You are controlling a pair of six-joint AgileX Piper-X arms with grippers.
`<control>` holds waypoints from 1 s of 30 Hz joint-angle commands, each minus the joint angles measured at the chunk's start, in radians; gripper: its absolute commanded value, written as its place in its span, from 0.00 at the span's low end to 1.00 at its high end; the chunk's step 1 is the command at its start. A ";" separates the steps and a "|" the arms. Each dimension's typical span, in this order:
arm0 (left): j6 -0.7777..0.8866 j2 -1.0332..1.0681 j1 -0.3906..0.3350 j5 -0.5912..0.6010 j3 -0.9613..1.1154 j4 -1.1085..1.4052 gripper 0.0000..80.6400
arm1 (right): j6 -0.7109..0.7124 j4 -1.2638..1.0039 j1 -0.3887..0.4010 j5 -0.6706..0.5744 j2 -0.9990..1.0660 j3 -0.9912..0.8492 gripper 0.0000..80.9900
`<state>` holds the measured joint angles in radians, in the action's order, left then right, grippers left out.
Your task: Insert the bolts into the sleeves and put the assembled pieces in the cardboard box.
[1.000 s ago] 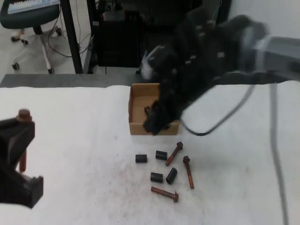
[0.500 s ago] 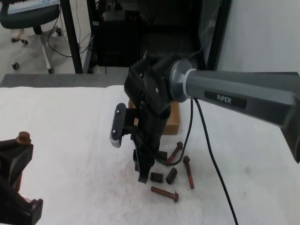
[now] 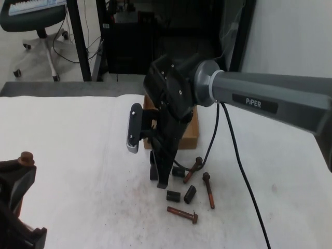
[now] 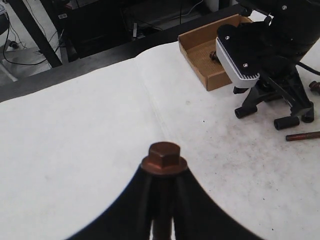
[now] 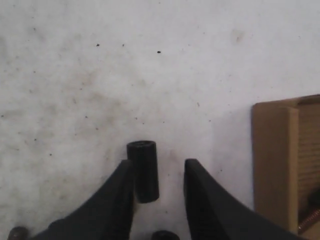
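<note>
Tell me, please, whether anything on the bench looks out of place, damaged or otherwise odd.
Nothing looks damaged or spilled. The only blemish is reddish smudging on the white bench cover around the loose bolts and sleeves.

Between cardboard box [image 4: 220, 80] and left fingers [image 4: 127, 210]: flat white cloth [image 3: 78, 155]; bolts [image 3: 208, 191], sleeves [image 3: 190, 194] cluster beside right fingers [image 5: 117, 200].

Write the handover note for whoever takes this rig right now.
Left gripper: shut on a bolt, head up.
Right gripper: open, astride a sleeve on the cloth.
Cardboard box: a copper piece inside; assembled or not, cannot tell.
Loose on the cloth: three bolts, three more sleeves.
To do: grip sleeve, mate with bolt, box it, repeat.
</note>
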<state>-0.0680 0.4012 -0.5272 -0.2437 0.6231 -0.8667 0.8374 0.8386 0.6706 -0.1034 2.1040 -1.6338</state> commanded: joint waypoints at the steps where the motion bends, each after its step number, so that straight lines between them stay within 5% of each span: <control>1: -0.003 -0.007 0.001 -0.010 0.002 0.003 0.00 | 0.012 0.012 -0.018 -0.025 0.005 -0.009 0.38; 19: -0.007 -0.007 0.001 -0.010 0.002 0.003 0.00 | 0.010 0.021 0.007 -0.053 0.091 -0.009 0.38; 22: -0.007 -0.007 0.001 -0.010 0.002 0.003 0.00 | 0.010 0.011 0.007 -0.032 0.091 -0.009 0.26; 24: -0.007 -0.007 0.001 -0.010 0.002 0.003 0.00 | 0.010 0.013 0.007 -0.005 0.091 -0.009 0.02; 30: -0.008 -0.007 0.001 -0.010 0.002 0.017 0.00 | -0.145 0.005 0.007 0.046 0.061 -0.012 0.01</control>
<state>-0.0748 0.4012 -0.5272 -0.2437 0.6231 -0.8647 0.7692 0.8588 0.6803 -0.0998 2.1754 -1.6403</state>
